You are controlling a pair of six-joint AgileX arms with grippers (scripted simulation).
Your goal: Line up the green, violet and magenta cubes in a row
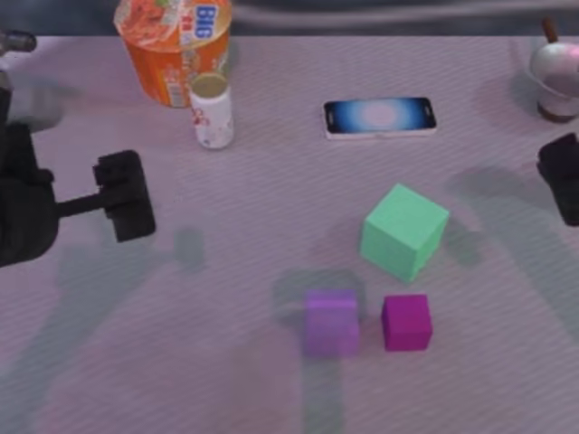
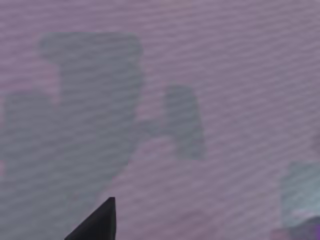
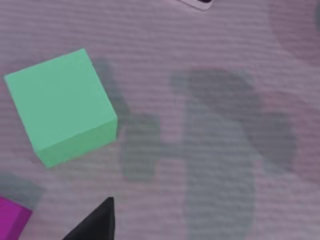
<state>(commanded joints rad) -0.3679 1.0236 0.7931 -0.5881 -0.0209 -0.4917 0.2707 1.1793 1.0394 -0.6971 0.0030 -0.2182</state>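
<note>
At the near edge of the counter (image 1: 226, 380) the violet cube (image 1: 331, 323) and magenta cube (image 1: 406, 322) sit side by side, close but apart, both square to the edge. The green cube (image 1: 403, 231) stands just beyond at their 1 o'clock, turned cornerwise. The left gripper (image 1: 127, 195) hangs at 9 o'clock holding nothing, the right gripper (image 1: 563, 176) is cut off at 3 o'clock; I cannot tell how far either is open. Farther off lie a phone (image 1: 380, 117), a bottle (image 1: 212, 111) and a noodle cup (image 1: 175, 45).
</note>
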